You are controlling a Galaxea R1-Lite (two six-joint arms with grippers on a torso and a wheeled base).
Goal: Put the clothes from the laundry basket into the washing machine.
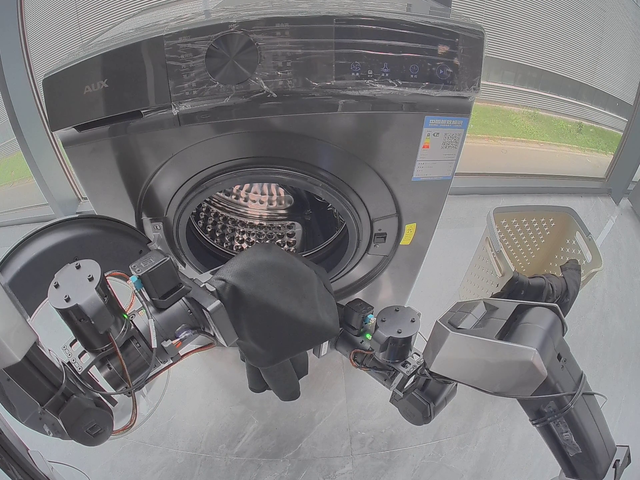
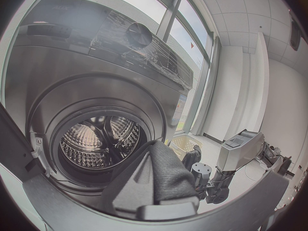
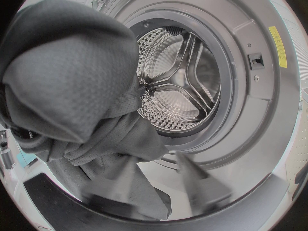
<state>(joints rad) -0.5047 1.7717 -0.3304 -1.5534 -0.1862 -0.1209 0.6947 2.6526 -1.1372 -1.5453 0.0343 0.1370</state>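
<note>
Black garment [image 1: 277, 301] draped over left claw [image 2: 154, 180], grip unclear, right claw [image 3: 154, 186] spread, before washing machine [image 1: 267, 135]

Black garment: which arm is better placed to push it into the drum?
Left, probably. The black garment drapes over the left gripper before the open drum; the right gripper is open beside it.

Print on the dark grey front-loading washing machine [image 1: 267, 135]:
- silver brand logo [image 1: 95, 87] on the drawer front, top left
- small lit blue-white icons [image 1: 400, 69] on the black control panel, captions too small to read
- blue-and-white rectangular energy label [image 1: 440, 148] with coloured bars and QR code, upper right of the front
- yellow sticker [image 1: 408, 233] beside the door latch, print illegible
</note>
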